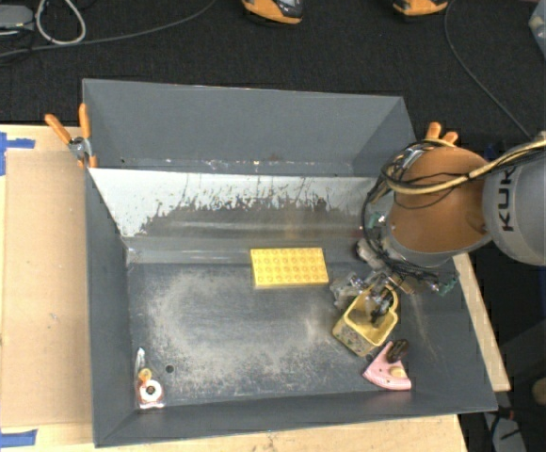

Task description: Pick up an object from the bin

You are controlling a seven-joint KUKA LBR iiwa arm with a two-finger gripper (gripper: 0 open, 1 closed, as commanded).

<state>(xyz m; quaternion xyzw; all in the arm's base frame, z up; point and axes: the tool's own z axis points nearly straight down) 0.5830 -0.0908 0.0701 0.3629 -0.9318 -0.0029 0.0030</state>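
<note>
The robot's hand (375,301) is down over a dull-yellow square plastic piece (360,332) at the right of the grey metal bin (216,337) (a pink wedge (384,373) lies just beside). Whether the hand is open or closed, I cannot tell; the lift looks still undone.

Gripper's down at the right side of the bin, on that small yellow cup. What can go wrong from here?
1. The yellow cup under the gripper looks tilted, so it may slip or tip on the lift.
2. The pink piece lies close beside it and may get nudged or dragged.
3. Both lie near the right wall of the bin, so the wrist has little room.
</note>
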